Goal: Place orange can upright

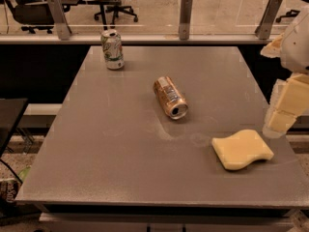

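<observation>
The orange can [170, 97] lies on its side near the middle of the grey table [120, 144]. Its silver top faces the front right. It is copper-orange with a pale label patch. My gripper [281, 119] hangs at the table's right edge, well to the right of the can and apart from it, just above and right of a yellow sponge. It holds nothing that I can see.
A white-and-green can [112, 50] stands upright at the back left of the table. A yellow sponge [241, 149] lies flat at the front right. A glass railing with metal posts [184, 17] runs behind the table. A dark side table [8, 117] stands at the left.
</observation>
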Controlling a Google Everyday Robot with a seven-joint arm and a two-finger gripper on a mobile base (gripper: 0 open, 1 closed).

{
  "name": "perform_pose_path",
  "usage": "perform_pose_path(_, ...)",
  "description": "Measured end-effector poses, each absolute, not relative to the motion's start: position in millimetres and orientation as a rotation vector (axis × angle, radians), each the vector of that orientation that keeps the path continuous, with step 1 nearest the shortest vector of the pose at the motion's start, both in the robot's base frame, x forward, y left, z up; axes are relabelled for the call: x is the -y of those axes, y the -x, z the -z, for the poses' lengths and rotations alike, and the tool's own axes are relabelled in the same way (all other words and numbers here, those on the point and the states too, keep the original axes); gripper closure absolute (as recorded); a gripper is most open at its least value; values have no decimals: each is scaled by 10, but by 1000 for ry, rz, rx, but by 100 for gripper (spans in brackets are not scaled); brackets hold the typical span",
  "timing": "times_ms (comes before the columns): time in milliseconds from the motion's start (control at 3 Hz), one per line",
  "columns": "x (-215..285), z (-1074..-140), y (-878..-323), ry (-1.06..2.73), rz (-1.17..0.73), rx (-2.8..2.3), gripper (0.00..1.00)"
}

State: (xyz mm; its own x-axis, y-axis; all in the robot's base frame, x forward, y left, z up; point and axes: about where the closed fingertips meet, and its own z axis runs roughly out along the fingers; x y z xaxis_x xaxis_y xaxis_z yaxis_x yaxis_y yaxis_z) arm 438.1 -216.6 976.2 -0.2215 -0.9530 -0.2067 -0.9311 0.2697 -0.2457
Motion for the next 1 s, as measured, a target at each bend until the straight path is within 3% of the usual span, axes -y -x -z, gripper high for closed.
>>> perform_pose_path(1000, 1950, -9749, -4597, 1841, 105, -2080, 0)
